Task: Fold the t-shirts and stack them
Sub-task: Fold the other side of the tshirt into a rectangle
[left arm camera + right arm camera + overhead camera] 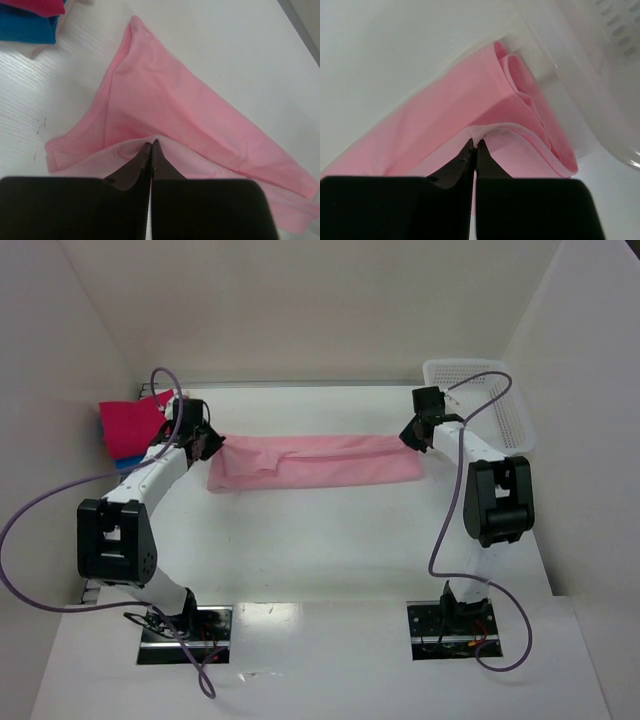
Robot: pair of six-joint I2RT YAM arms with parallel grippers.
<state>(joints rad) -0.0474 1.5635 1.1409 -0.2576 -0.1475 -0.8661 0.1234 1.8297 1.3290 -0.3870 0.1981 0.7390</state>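
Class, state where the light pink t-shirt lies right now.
In the top view the light pink t-shirt lies stretched across the table, pinched between the left end effector and right end effector.

White plastic mesh basket [516, 426] at the far right corner of the white table [330, 540], beside the pale wall [590, 360]

A white worktop [330, 540] fills the scene, boxed in by three plain off-white panels: a back wall [320, 300] along its far edge, and a left wall [50, 390] and a right wall [590, 350] along its sides. The light is soft and even, casting only faint shadows, with a pale sheen by the worktop's near edge. Up close the surface shows a fine wood-like grain and a few small dark marks [39, 125] toward its left edge.
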